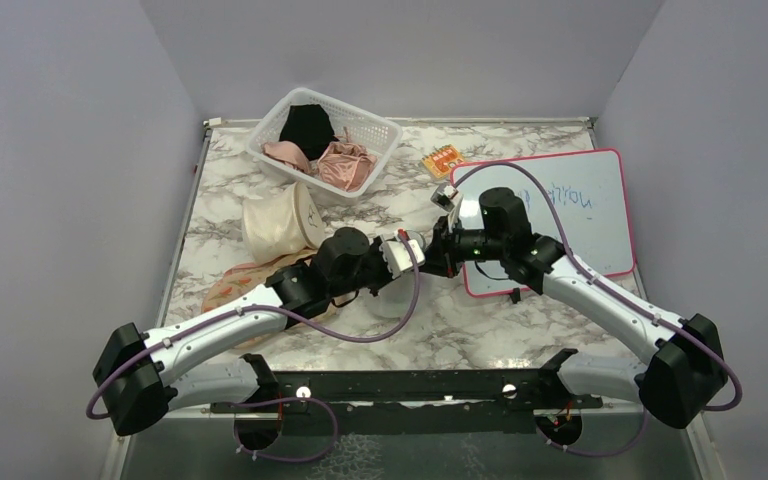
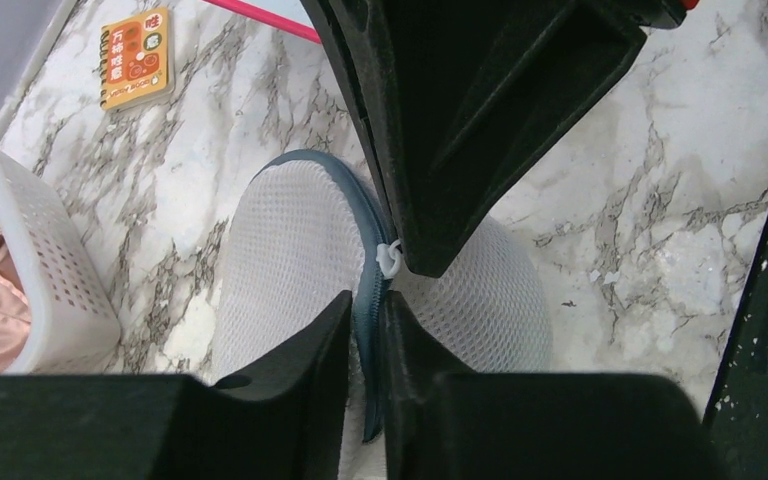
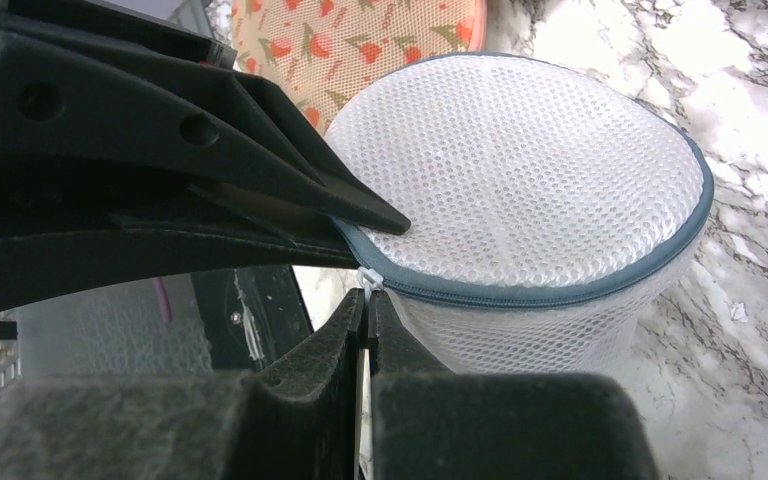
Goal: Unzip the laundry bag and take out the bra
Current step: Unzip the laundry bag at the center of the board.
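— Well, at the near edge of the table [image 1: 480,330] both arms reached inward and met at the middle. What did the left gripper [image 2: 368,300] have?

— Its jaws stood narrow, pinched on the grey-blue zip band at the rim of the laundry bag [image 3: 530,170]. The bag sat upright on the marble at mid-table, right between the two grippers. The zip was shut along the side the right wrist camera showed.

— And the right gripper [image 3: 367,298]?

— Closed tight, with the white zip pull [image 2: 390,258] caught at its fingertips, just beside the left one's grip on the rim.

— Anything around it?

— A peach floral pouch [image 1: 235,285] lay towards the left edge, right up against the bag. I couldn't tell whether they touched. Behind that, a cream cylindrical bag [image 1: 275,225] lay on its side. Toward the right edge was a pink-framed whiteboard [image 1: 600,235], with an orange packet [image 1: 443,160] just past its far corner.

— And at the far edge?

— A white basket [image 1: 380,150] holding pink and black garments.
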